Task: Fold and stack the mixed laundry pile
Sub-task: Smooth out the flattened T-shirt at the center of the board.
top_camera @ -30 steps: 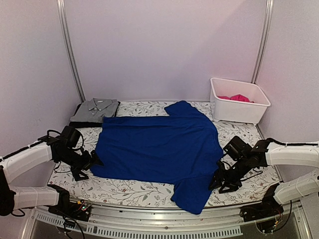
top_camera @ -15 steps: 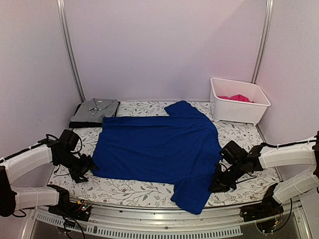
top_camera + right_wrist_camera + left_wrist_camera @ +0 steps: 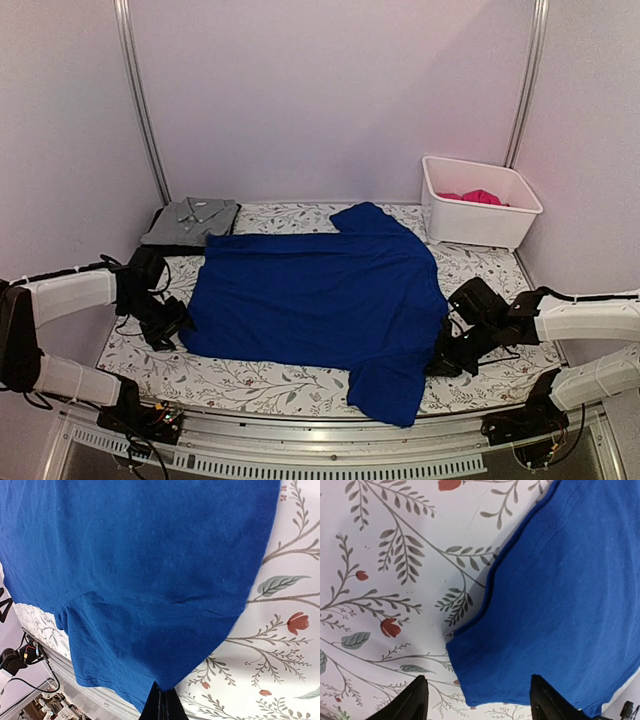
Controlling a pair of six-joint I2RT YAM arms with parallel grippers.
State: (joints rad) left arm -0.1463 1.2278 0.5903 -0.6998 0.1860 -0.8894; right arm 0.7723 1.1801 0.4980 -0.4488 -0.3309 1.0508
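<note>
A large royal-blue garment (image 3: 320, 290) lies spread flat across the middle of the table. My left gripper (image 3: 176, 322) is at its near left corner. In the left wrist view that blue corner (image 3: 520, 645) lies between the open left gripper's (image 3: 481, 706) two black fingertips (image 3: 416, 702), apart from both. My right gripper (image 3: 441, 358) is at the garment's right edge, where its jaws (image 3: 162, 704) are shut on the blue hem (image 3: 170, 675). A folded grey collared shirt (image 3: 190, 220) sits at the back left. A magenta-pink garment (image 3: 476, 197) lies in the bin.
The white plastic bin (image 3: 480, 222) stands at the back right. The floral table covering (image 3: 260, 378) shows around the blue garment. One blue sleeve (image 3: 385, 392) hangs toward the table's front rail (image 3: 320, 440). Walls close in on three sides.
My right gripper has shut on the blue garment's right edge. My left gripper has slid up to the left corner and its jaws have narrowed.
</note>
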